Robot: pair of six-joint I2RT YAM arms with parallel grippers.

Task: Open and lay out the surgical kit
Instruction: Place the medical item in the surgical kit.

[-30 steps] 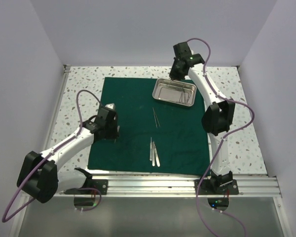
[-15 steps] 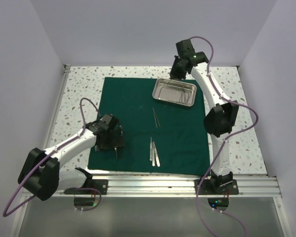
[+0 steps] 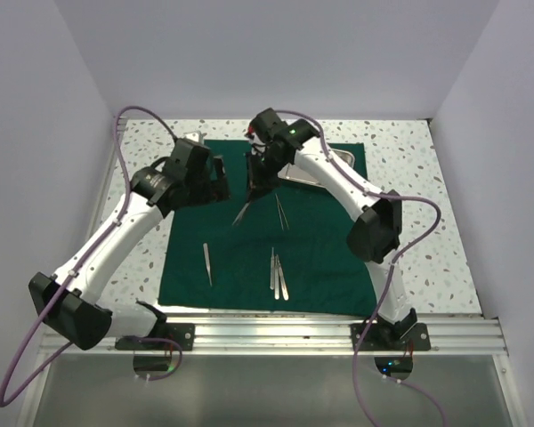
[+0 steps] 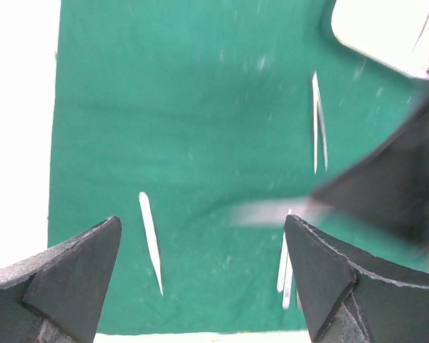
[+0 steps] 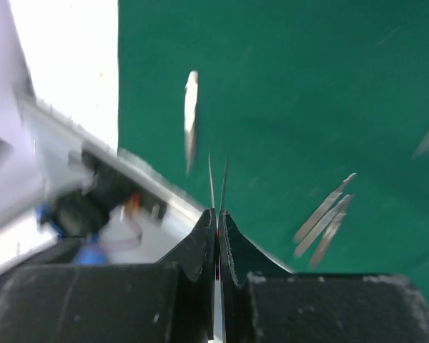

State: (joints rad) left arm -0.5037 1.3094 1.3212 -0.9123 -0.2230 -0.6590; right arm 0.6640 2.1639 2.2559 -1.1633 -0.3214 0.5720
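Laying-out step: you are carrying a slim two-tipped instrument (image 3: 242,212) in the right gripper (image 5: 217,221), jaws pinching nearly shut, tips jutting ahead over the green cloth (image 3: 231,240). Left gripper (image 4: 201,223) is hanging wide open, empty. Next, probably: lowering onto bare cloth beneath those jaws.

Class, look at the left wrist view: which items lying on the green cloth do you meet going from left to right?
single tweezers → group of three instruments → thin tweezers → steel tray. The blurred instrument overlaps the group, so it is left out.
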